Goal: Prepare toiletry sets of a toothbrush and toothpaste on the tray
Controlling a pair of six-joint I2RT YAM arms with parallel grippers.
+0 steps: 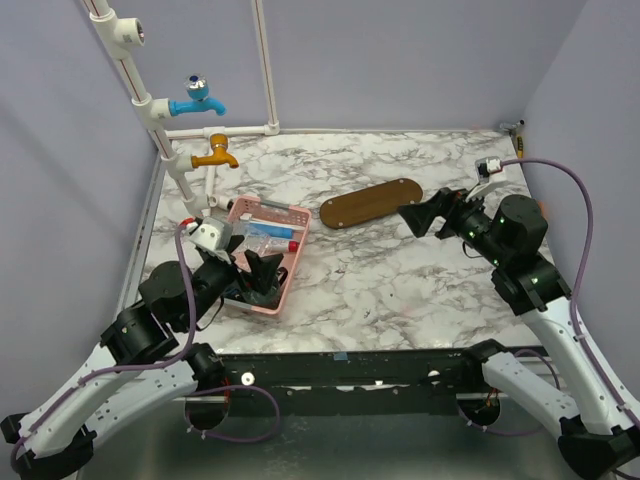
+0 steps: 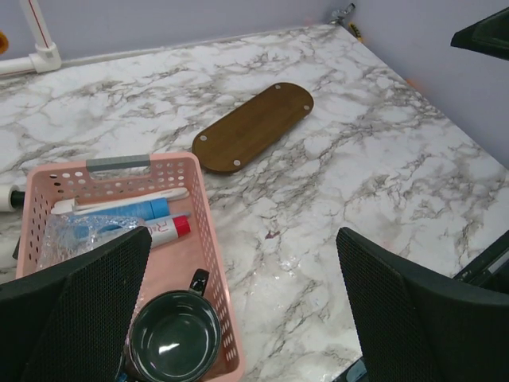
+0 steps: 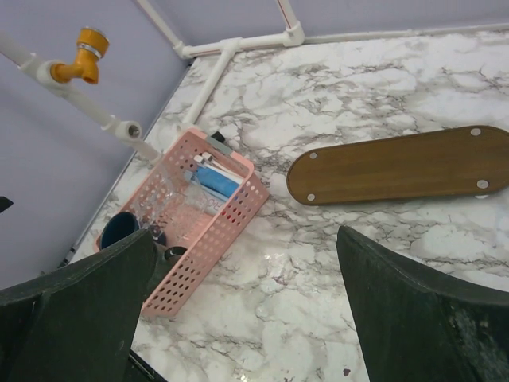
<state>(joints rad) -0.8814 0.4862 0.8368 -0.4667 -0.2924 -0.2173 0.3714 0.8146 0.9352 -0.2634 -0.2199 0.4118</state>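
Note:
The dark brown oval tray (image 1: 372, 203) lies bare on the marble, right of the pink basket (image 1: 270, 208). In the left wrist view the basket (image 2: 203, 219) holds a white toothbrush (image 2: 119, 200), a blue item (image 2: 131, 213) and the red-capped toothpaste tube (image 2: 163, 229). The tray also shows there (image 2: 254, 127). My left gripper (image 1: 263, 275) is open and empty above the basket's near end (image 2: 246, 318). My right gripper (image 1: 430, 220) is open and empty by the tray's right end. In the right wrist view it (image 3: 246, 302) hovers above the marble, with the tray (image 3: 402, 165) and basket (image 3: 238, 208) beyond.
A dark green mug (image 2: 173, 338) and crumpled clear plastic (image 2: 75, 235) also sit in the basket. White pipes with a blue tap (image 1: 195, 100) and a yellow tap (image 1: 215, 155) stand at the back left. Purple walls close in the table.

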